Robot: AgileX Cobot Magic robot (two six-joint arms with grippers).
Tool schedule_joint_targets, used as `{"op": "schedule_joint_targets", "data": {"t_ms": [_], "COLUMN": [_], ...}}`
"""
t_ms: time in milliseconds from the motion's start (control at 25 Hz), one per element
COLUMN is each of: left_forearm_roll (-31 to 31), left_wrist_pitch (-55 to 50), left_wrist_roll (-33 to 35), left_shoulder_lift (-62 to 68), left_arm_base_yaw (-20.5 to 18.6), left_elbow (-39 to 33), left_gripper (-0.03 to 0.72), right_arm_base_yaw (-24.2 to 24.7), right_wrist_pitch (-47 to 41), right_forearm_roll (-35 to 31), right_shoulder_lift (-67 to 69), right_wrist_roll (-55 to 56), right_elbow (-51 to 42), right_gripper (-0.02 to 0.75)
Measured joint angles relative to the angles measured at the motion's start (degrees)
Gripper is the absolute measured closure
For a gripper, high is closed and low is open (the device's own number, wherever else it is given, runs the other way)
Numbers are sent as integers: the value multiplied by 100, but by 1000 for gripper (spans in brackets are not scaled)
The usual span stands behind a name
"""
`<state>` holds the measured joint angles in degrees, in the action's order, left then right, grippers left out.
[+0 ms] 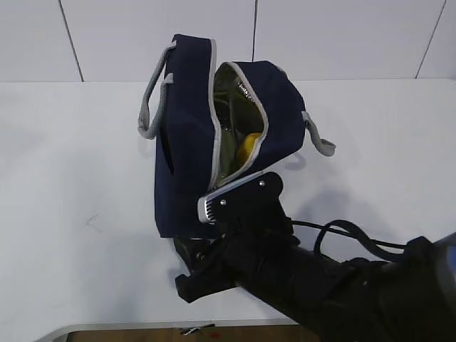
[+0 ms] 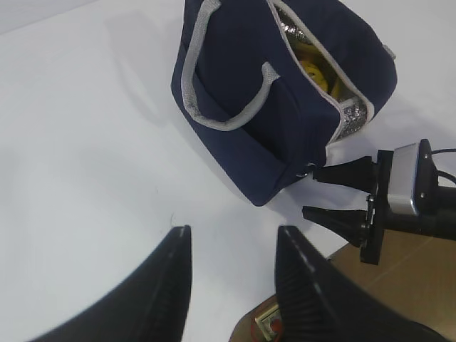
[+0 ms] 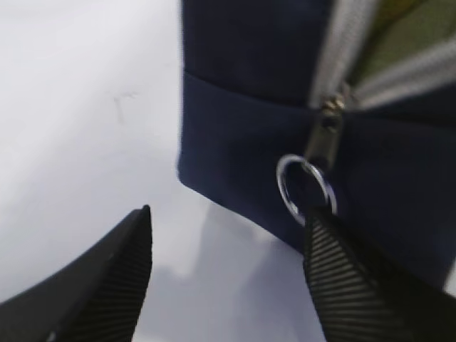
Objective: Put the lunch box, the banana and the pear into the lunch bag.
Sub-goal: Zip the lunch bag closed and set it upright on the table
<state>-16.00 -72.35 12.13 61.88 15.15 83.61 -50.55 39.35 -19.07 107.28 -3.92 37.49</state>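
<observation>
The navy lunch bag (image 1: 187, 142) stands on the white table with its grey zipper open. A yellow fruit (image 1: 248, 146) shows inside it; in the left wrist view (image 2: 315, 69) it looks roundish with a dark spot, like the pear. Something sage-green (image 3: 407, 32) lies behind the zipper opening, and I cannot tell if it is the lunch box. The banana is not clearly visible. My right gripper (image 3: 231, 214) is open at the bag's lower front corner, and its right finger (image 3: 342, 263) touches the zipper pull's metal ring (image 3: 306, 187). My left gripper (image 2: 234, 234) is open and empty above bare table.
The right arm (image 1: 320, 285) fills the lower right of the exterior view, with a black cable (image 1: 342, 231) looping behind it. The table's front edge (image 2: 335, 249) lies just under the left gripper. Grey handles (image 1: 151, 107) hang on both sides of the bag.
</observation>
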Motion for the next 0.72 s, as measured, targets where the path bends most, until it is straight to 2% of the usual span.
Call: {"op": "schedule_joint_targets", "data": {"t_ms": [160,720], "left_forearm_roll": [0,0], "left_wrist_pitch": [0,0], "left_wrist_roll": [0,0], "left_shoulder_lift": [0,0], "left_arm_base_yaw": [0,0], "left_elbow": [0,0], "left_gripper": [391,391], "right_arm_base_yaw": [0,0], "right_wrist_pitch": [-209,27], "right_forearm_roll": [-492,-891], "right_shoulder_lift": [-9,-9], "right_wrist_roll": [-293,-652], "right_elbow": [0,-33], "right_gripper": [204,204]}}
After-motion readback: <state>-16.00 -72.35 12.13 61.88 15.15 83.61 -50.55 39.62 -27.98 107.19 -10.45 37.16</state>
